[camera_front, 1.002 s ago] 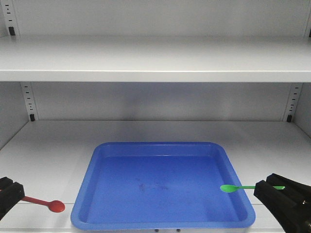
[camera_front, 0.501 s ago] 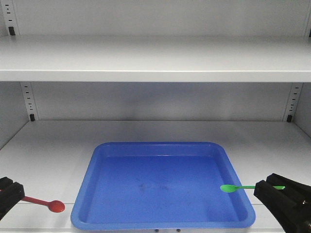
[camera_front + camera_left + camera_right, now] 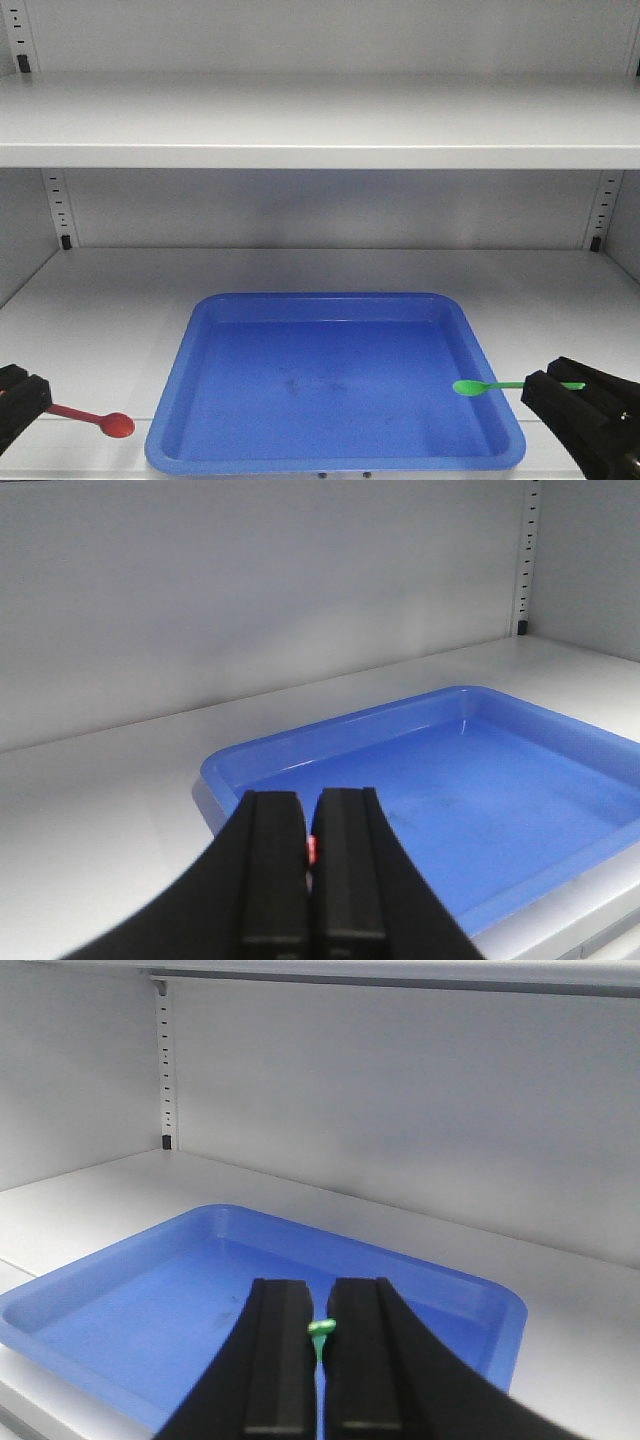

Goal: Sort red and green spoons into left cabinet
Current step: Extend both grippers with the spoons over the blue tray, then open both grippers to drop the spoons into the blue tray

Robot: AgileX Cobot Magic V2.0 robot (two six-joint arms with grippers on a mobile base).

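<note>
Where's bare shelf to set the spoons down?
Bare lower shelf left of the blue tray, behind it to the back wall, and a narrower strip on its right. Tray floor is bare too. Crowded only at the front corners: left gripper with red spoon, right gripper with green spoon.

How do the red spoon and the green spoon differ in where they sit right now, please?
The red spoon, in the left gripper, has its bowl outside the blue tray; the green spoon, in the right gripper, has its bowl above the tray. Both are pinched by the handle.
</note>
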